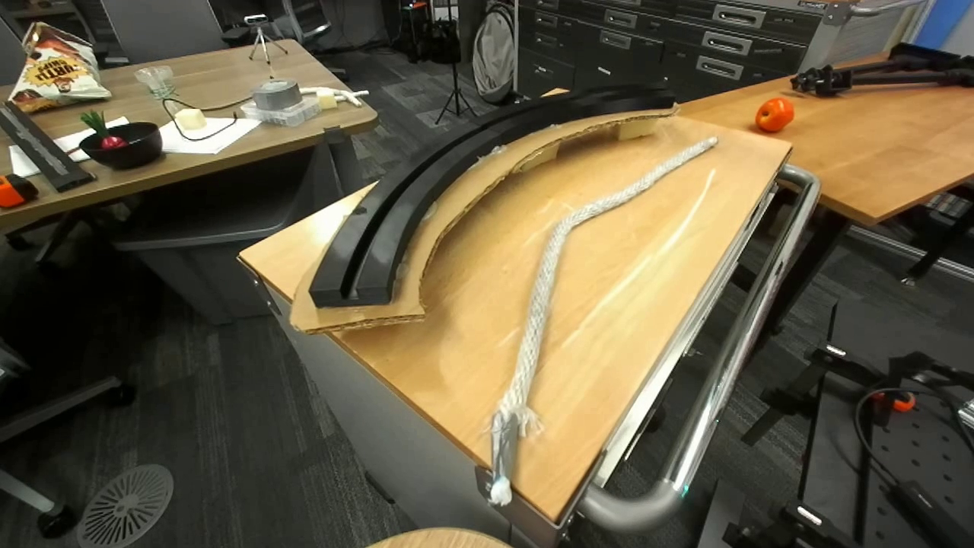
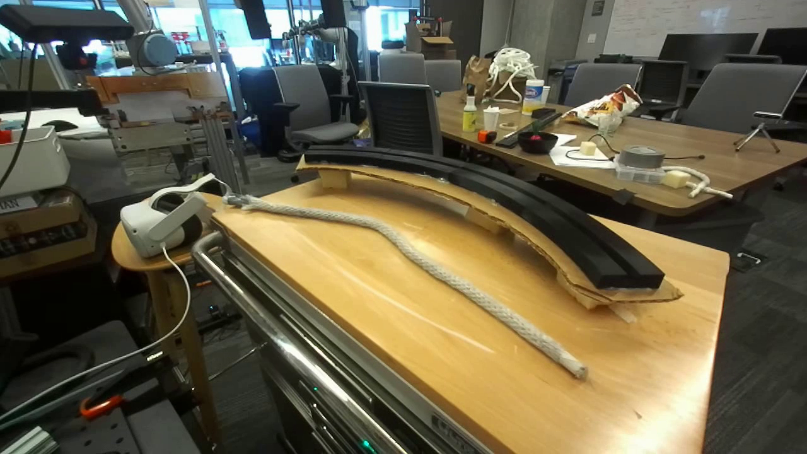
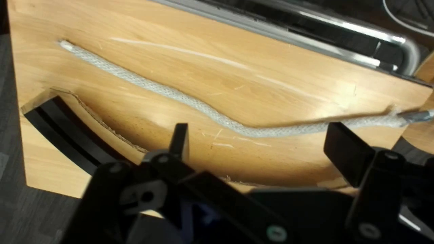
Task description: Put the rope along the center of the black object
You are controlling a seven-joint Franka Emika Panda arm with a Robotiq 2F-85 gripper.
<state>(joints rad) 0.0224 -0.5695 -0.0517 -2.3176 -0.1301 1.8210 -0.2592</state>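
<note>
The rope (image 1: 542, 293) lies loose in a bent line on the wooden tabletop, seen in an exterior view (image 2: 441, 272) and in the wrist view (image 3: 152, 85). Its frayed, grey-taped end reaches past the tabletop edge. The black object (image 1: 380, 259) is a curved strip with a groove along its middle, also in an exterior view (image 2: 586, 249). It sits on cardboard beside the rope, apart from it. In the wrist view one end of the strip (image 3: 73, 132) shows; the gripper hides the rest. My gripper (image 3: 261, 142) is open and empty, above the table. It is outside one exterior view; its fingers show at the top edge of the other.
The cardboard (image 1: 415, 281) stands raised on small blocks on the tabletop (image 1: 472, 342). A shiny metal rail (image 1: 738, 365) runs along the cart's side. A red-orange fruit (image 1: 775, 114) is on an adjoining table. A white headset (image 2: 151, 221) sits on a stool near the rope's taped end.
</note>
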